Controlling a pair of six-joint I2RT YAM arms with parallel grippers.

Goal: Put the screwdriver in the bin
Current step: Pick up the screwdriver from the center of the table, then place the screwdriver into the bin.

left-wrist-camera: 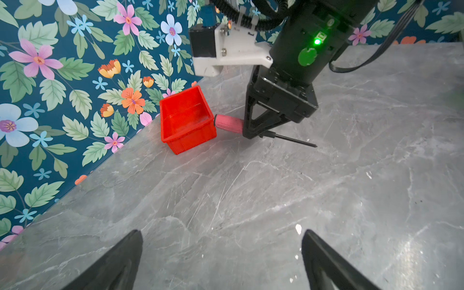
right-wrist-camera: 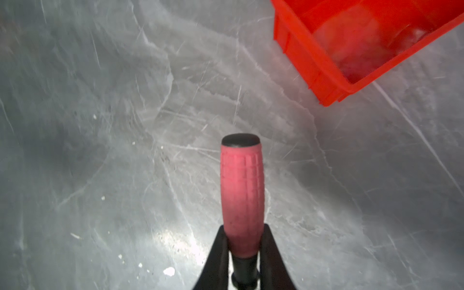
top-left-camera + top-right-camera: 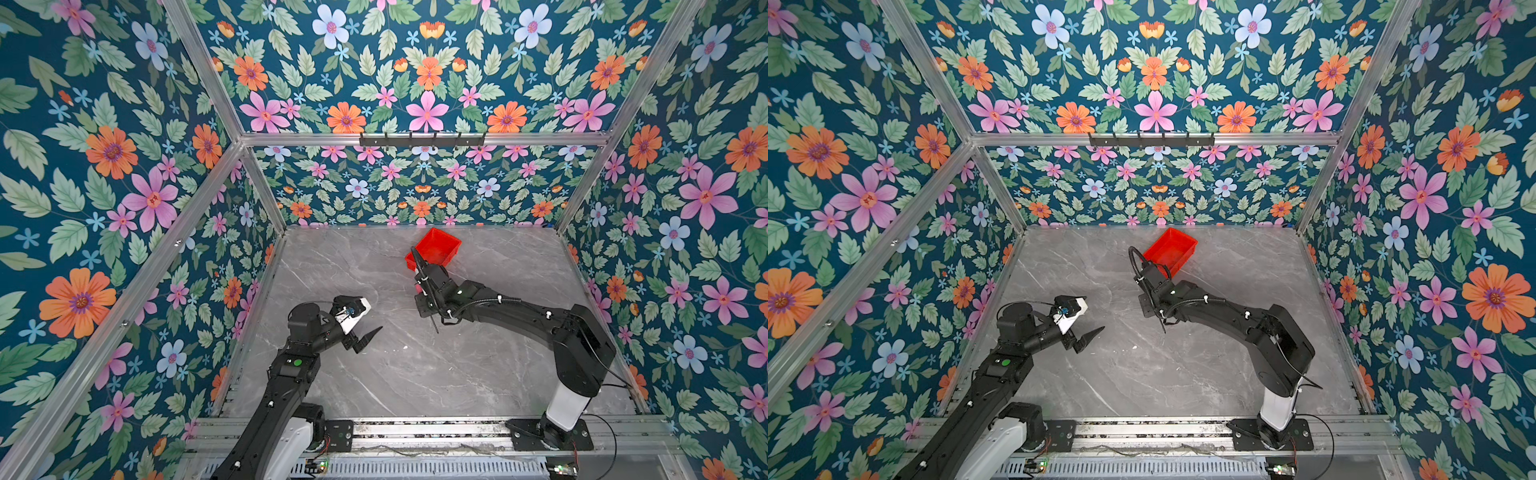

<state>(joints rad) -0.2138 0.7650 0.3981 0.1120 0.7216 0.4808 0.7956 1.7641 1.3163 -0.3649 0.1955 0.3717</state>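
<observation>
Right gripper [image 2: 244, 233] clamped on the slim pink-handled, dark-shafted screwdriver [image 2: 242, 190], low centre of frame.
Held at the collar end, short of the bright-red shallow plastic bin [image 2: 298, 57], upper right; light, stiff, its ribbed handle likely grips well.

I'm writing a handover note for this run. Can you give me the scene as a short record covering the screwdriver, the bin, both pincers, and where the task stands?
screwdriver: held in right pincer, pink handle end towards bin, shaft pointing away from it
right pincer: shut on screwdriver, low on its handle by the black collar
left pincer: open, holding nothing, apart from both items
bin: on table, nothing visible inside
task state: screwdriver not yet in bin
</observation>
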